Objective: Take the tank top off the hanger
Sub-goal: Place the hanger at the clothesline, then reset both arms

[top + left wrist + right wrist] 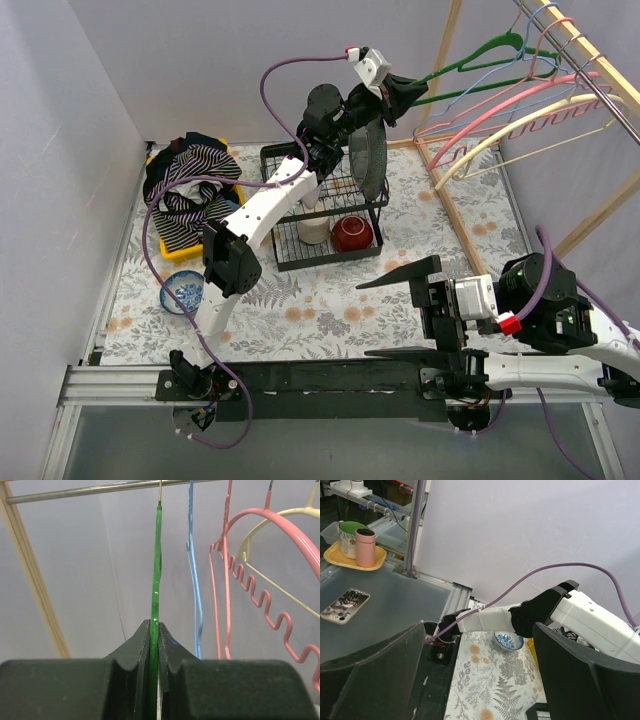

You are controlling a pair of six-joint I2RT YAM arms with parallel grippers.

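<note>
While the thin green plastic hanger (156, 580) is clamped edge-on by the left tool (415, 87), its length running up to the metal rail (100, 488) | striped black-and-white tank top (190, 185) is heaped, crumpled, on yellow bin (221, 146), far-left of floral surface (300, 300); long axis cannot be told | right tool (390, 315) is held wide apart

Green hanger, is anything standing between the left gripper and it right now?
Nothing visible does. The left gripper is shut on the green hanger, with a finger pressed against each side of it. No cloth shows on that hanger. The blue hanger hangs next to it, apart from the grip.
</note>
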